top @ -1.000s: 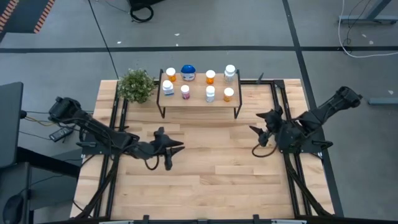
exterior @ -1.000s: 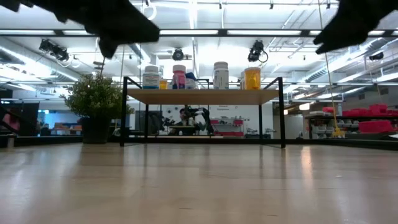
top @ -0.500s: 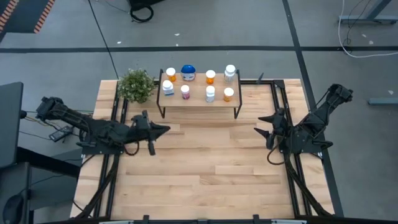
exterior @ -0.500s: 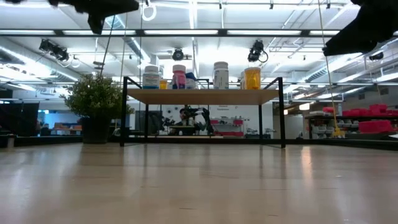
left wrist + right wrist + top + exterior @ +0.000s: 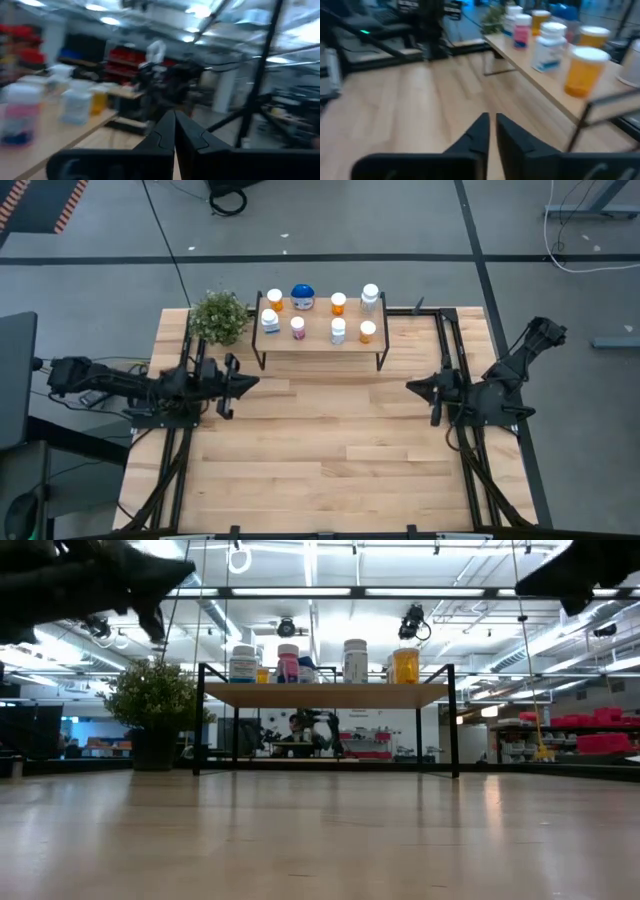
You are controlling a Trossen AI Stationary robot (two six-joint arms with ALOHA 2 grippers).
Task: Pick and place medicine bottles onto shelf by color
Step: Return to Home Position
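Medicine bottles, eight in all, standing on the shelf at the far edge of the tabletop, beside a potted plant; none lies loose on the tabletop, so placing appears complete. Left jaws and right jaws, the former pressed together, the latter still closing, both empty, hang near opposite side edges, well apart from the shelf; only parking the arms seems left

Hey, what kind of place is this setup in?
Probably a robotics lab or workshop: left arm and right arm mounted at a table, red bins on racks behind, strip lights and cameras overhead.
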